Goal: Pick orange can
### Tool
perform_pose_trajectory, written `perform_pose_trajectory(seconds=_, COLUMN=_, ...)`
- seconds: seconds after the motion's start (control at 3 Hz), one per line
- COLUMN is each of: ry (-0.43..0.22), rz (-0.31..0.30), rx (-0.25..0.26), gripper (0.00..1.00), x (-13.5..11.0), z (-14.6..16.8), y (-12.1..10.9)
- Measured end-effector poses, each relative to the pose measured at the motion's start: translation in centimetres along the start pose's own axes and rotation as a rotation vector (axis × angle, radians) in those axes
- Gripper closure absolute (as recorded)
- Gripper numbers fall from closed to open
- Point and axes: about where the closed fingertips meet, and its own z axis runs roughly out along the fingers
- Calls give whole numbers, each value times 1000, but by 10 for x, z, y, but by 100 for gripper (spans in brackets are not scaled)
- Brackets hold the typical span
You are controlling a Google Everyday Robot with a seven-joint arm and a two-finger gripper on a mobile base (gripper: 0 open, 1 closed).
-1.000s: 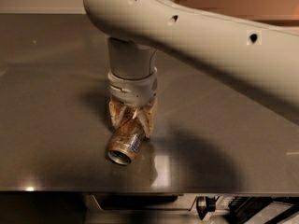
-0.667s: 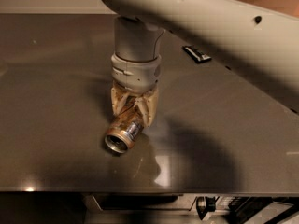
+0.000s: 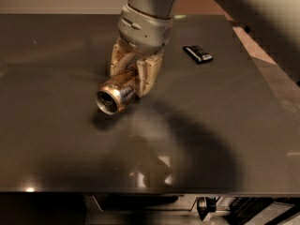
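Note:
The orange can [image 3: 115, 94] hangs on its side in the camera view, left of centre, its shiny silver rim facing me. My gripper [image 3: 132, 78] comes down from above on the white arm and is shut on the can's body, one tan finger [image 3: 149, 74] on the right side and the other behind on the left. The can is held above the dark table [image 3: 70, 144], with its shadow on the surface below it.
A small flat black packet [image 3: 197, 53] lies on the table to the right of the gripper. The table's right edge runs diagonally at the far right, its front edge along the bottom, with machine parts [image 3: 211, 205] below it.
The gripper has risen with the can in it. The can has come off the table surface and sits higher and closer in view. The black packet has come fully into sight.

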Motion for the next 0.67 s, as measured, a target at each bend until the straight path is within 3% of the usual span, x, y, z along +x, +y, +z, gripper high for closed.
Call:
perform_pose_trajectory(seconds=0.33, ry=-17, rz=39, rx=113, gripper=100, x=6, z=-25, y=-17)
perform_pose_trajectory(seconds=0.67, ry=-10, rz=38, rx=142, gripper=100, x=7, z=-26, y=-25)
